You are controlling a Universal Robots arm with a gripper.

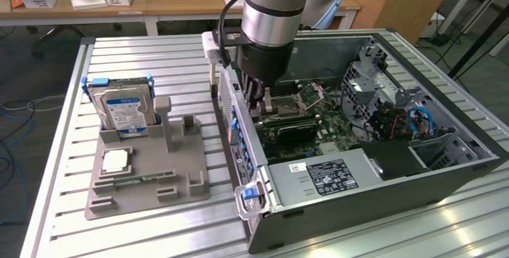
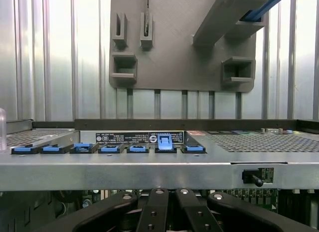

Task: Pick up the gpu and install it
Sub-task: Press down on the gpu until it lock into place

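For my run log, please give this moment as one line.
pincer: shut, inside computer case | above motherboard | hard drive: upright on holder

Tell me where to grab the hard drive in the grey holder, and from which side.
Probably best to take the hard drive by its upper part, from straight above, pinching its two broad faces. It stands upright with its lower end sunk in the grey holder, so the top is free.

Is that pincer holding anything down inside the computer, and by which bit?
The pincer is shut, low inside the computer case, but whether it grips anything cannot be told.
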